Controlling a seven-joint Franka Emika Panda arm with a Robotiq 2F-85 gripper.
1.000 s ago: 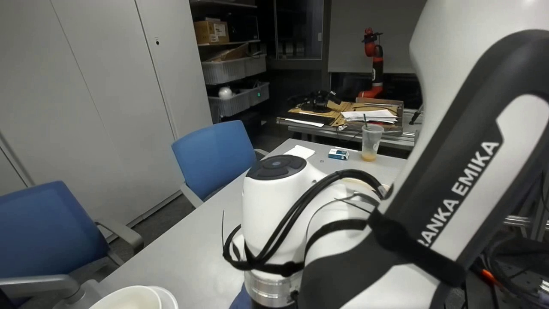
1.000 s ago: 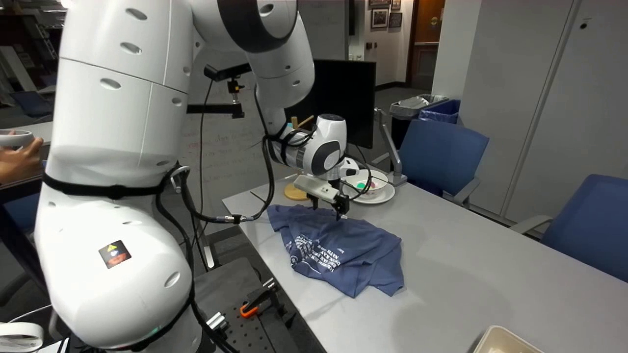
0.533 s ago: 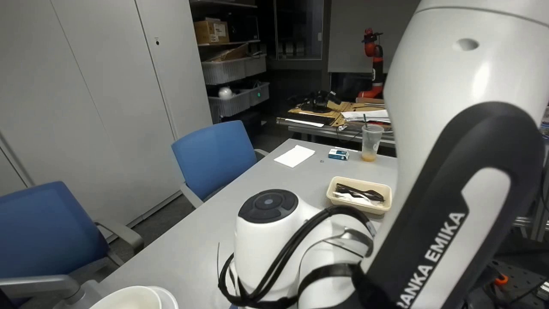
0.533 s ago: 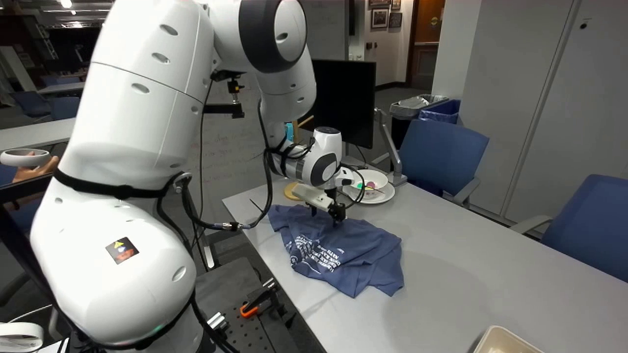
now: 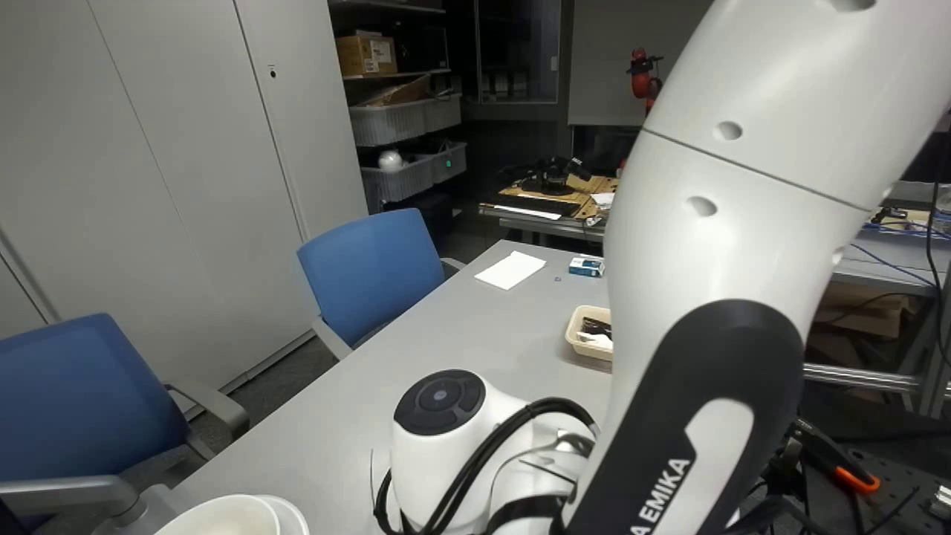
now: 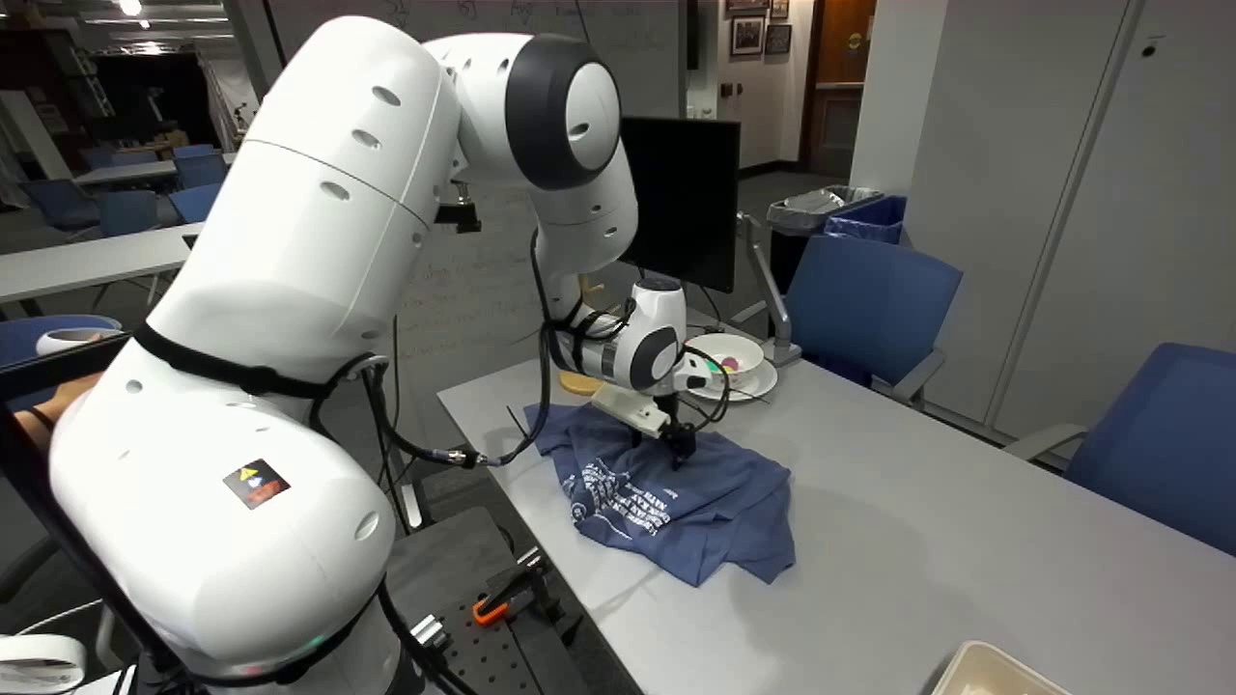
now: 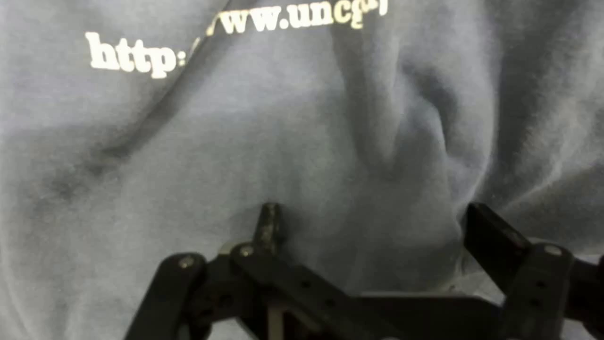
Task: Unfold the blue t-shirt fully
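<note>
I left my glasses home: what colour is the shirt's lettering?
White; the lettering shows clearest in the wrist view.

grey table [image 6: 898, 541] | rumpled blue t-shirt [image 6: 695, 512] | white plate [image 6: 758, 387] | cream tray [image 5: 587, 350] | white paper [image 5: 511, 270] | small box [image 5: 587, 267]

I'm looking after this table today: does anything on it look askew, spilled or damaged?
No spill or damage shows. Only the shirt looks askew: it lies rumpled on the table, and in the wrist view a crease cuts through its web address, so it isn't flat yet.
</note>
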